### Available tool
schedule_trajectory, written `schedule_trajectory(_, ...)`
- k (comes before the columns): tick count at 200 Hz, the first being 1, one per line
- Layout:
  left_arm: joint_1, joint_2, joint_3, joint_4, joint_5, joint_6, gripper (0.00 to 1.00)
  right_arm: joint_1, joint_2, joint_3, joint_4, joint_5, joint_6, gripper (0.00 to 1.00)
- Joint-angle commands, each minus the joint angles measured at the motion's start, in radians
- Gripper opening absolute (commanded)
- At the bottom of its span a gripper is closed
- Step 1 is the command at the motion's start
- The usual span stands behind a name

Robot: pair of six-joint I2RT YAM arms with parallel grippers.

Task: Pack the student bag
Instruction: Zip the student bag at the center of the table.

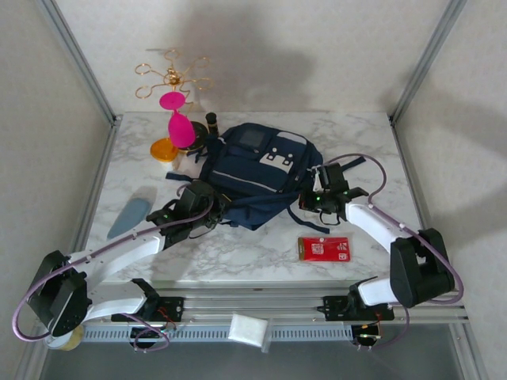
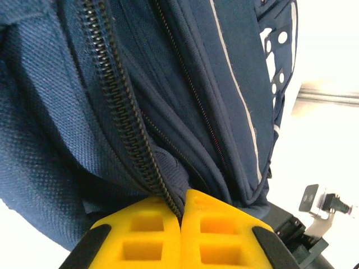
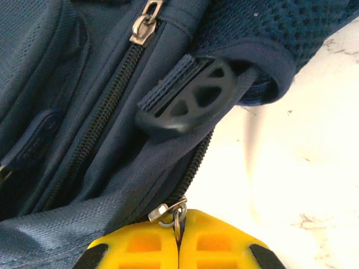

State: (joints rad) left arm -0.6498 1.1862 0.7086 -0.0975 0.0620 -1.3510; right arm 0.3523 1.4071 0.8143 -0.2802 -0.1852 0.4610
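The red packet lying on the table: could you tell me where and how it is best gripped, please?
Take the red packet across its long edges, near the middle, coming straight down from above. It lies flat on the table, long side running left to right, so the short span probably suits the jaws.

A packet (image 1: 324, 248) before the student bag (image 1: 253, 178)

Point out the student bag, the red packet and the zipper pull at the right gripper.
student bag (image 1: 255, 170), top external view, navy front panel.
red packet (image 1: 323, 248), top external view, its middle.
zipper pull (image 3: 168, 213), right wrist view, metal ring.
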Motion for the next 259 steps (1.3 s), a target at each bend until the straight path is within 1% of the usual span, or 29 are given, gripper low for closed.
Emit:
schedule_trajectory(1, 0.075, -0.038, -0.014, -0.132, -0.191, 0.069, 0.00, -0.130, 0.061, 0.047, 0.038, 0.259, 0.012, 0.00)
schedule_trajectory(21, 0.079, -0.037, -0.014, -0.139, -0.189, 0.079, 0.00, -0.148, 0.109, 0.092, 0.037, 0.276, -0.009, 0.00)
schedule_trajectory(28, 0.081, -0.034, -0.015, -0.132, -0.179, 0.084, 0.00, -0.146, 0.109, 0.100, 0.040, 0.263, -0.023, 0.00)
schedule_trajectory(39, 0.081, -0.025, -0.013, -0.122, -0.163, 0.092, 0.00, -0.144, 0.095, 0.092, 0.051, 0.213, -0.037, 0.00)
schedule_trajectory(47, 0.079, -0.016, -0.014, -0.111, -0.153, 0.101, 0.00, -0.139, 0.077, 0.076, 0.069, 0.142, -0.058, 0.00)
schedule_trajectory(59, 0.079, 0.000, -0.014, -0.091, -0.122, 0.126, 0.00, -0.119, 0.049, 0.056, 0.056, 0.109, -0.056, 0.00)
schedule_trajectory(66, 0.077, 0.009, -0.011, -0.089, -0.102, 0.141, 0.00, -0.110, 0.027, 0.034, 0.053, 0.060, -0.060, 0.00)
schedule_trajectory(76, 0.068, 0.013, -0.006, -0.072, -0.077, 0.169, 0.11, -0.096, -0.005, 0.000, 0.053, 0.005, -0.051, 0.00)
schedule_trajectory(78, 0.065, 0.015, -0.005, -0.071, -0.072, 0.175, 0.14, -0.095, -0.009, -0.004, 0.053, -0.001, -0.050, 0.01)
schedule_trajectory(82, 0.061, 0.013, 0.000, -0.071, -0.064, 0.183, 0.19, -0.090, -0.025, -0.021, 0.055, -0.030, -0.048, 0.09)
schedule_trajectory(83, 0.059, 0.013, 0.000, -0.071, -0.063, 0.185, 0.20, -0.090, -0.025, -0.021, 0.055, -0.030, -0.048, 0.09)
schedule_trajectory(84, 0.058, 0.012, 0.001, -0.071, -0.061, 0.187, 0.21, -0.087, -0.032, -0.027, 0.055, -0.042, -0.049, 0.14)
schedule_trajectory(85, 0.056, 0.011, 0.001, -0.070, -0.058, 0.189, 0.23, -0.086, -0.036, -0.030, 0.055, -0.049, -0.050, 0.16)
schedule_trajectory(90, 0.050, 0.006, 0.005, -0.067, -0.048, 0.200, 0.27, -0.081, -0.052, -0.042, 0.052, -0.072, -0.051, 0.24)
schedule_trajectory(103, 0.027, -0.025, 0.012, -0.065, -0.036, 0.227, 0.35, -0.076, -0.092, -0.052, 0.007, -0.081, -0.047, 0.28)
schedule_trajectory(113, 0.008, -0.055, 0.023, -0.096, -0.064, 0.229, 0.38, -0.079, -0.128, -0.047, -0.026, -0.069, -0.040, 0.32)
schedule_trajectory(125, -0.007, -0.084, 0.028, -0.108, -0.100, 0.224, 0.40, -0.086, -0.161, -0.036, -0.036, -0.073, -0.021, 0.42)
schedule_trajectory(134, -0.008, -0.089, 0.025, -0.078, -0.089, 0.224, 0.41, -0.092, -0.165, -0.015, -0.034, -0.092, -0.008, 0.49)
schedule_trajectory(147, -0.009, -0.055, 0.044, -0.034, -0.056, 0.232, 0.42, -0.097, -0.120, 0.037, -0.039, -0.110, 0.012, 0.55)
schedule_trajectory(161, -0.024, 0.011, 0.088, -0.009, -0.030, 0.254, 0.42, -0.098, -0.032, 0.106, -0.049, -0.104, 0.029, 0.55)
schedule_trajectory(175, -0.057, 0.081, 0.149, -0.005, -0.042, 0.280, 0.42, -0.097, 0.049, 0.178, -0.045, -0.085, 0.053, 0.56)
schedule_trajectory(190, -0.091, 0.157, 0.208, 0.008, -0.051, 0.304, 0.42, -0.098, 0.141, 0.261, -0.038, -0.070, 0.065, 0.54)
schedule_trajectory(202, -0.104, 0.216, 0.243, 0.033, -0.031, 0.311, 0.42, -0.097, 0.200, 0.310, -0.027, -0.054, 0.068, 0.52)
schedule_trajectory(214, -0.106, 0.268, 0.269, 0.051, -0.011, 0.306, 0.41, -0.103, 0.259, 0.356, -0.041, 0.000, 0.082, 0.52)
schedule_trajectory(237, -0.114, 0.324, 0.282, 0.058, -0.047, 0.304, 0.42, -0.116, 0.334, 0.423, -0.039, 0.065, 0.101, 0.52)
schedule_trajectory(247, -0.113, 0.350, 0.285, 0.062, -0.052, 0.304, 0.42, -0.116, 0.363, 0.456, -0.025, 0.068, 0.088, 0.52)
schedule_trajectory(259, -0.114, 0.378, 0.302, 0.045, -0.061, 0.306, 0.42, -0.119, 0.415, 0.515, -0.049, 0.071, 0.075, 0.52)
